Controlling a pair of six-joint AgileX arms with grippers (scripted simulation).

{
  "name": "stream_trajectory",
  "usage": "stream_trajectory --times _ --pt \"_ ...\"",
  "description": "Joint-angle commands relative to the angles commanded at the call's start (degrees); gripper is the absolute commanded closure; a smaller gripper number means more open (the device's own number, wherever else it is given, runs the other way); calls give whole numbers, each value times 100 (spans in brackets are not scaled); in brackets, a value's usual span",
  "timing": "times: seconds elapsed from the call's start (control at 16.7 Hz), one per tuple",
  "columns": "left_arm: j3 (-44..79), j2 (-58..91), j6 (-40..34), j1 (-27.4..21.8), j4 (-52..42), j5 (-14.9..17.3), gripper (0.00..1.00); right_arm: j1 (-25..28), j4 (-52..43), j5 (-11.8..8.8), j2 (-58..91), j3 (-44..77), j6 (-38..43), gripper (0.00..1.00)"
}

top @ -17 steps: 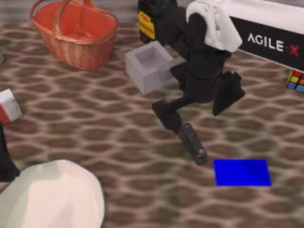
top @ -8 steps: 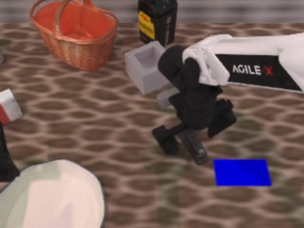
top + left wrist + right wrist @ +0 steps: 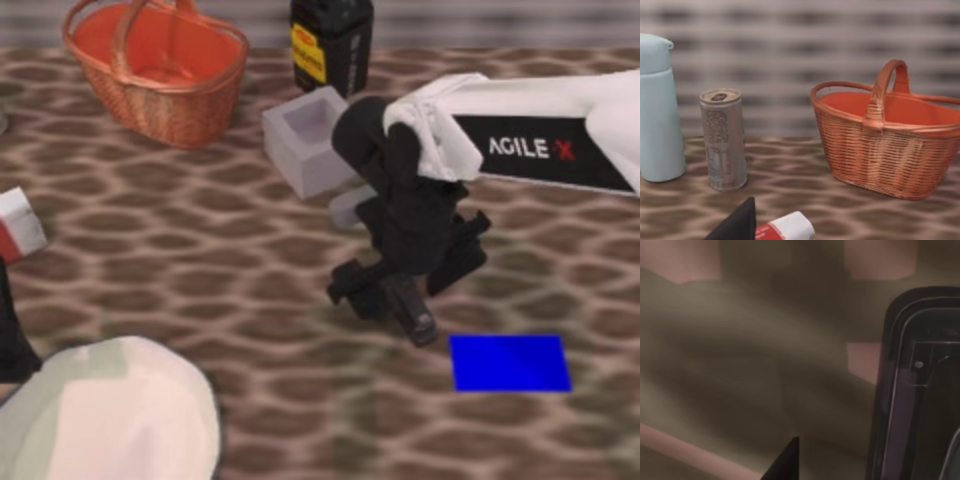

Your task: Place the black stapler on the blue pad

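Woven wicker, matt plastic, dull metal

The orange basket (image 3: 890,145) is rough woven wicker; the can (image 3: 723,139) looks like dull, worn metal; the pale blue bottle (image 3: 657,105) is smooth and matt; the black stapler (image 3: 920,390) shows glossy dark plastic.

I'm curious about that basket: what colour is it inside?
The basket is orange-red inside, with woven orange-brown walls; the left wrist view shows it best.
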Motion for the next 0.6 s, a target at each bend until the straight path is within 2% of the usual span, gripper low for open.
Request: stream_trajectory --times 0.42,0.6 --pt "0 0 0 0 0 0 0 0 0 0 0 0 0 98" --pt "0 0 0 0 0 0 0 0 0 0 0 0 0 100"
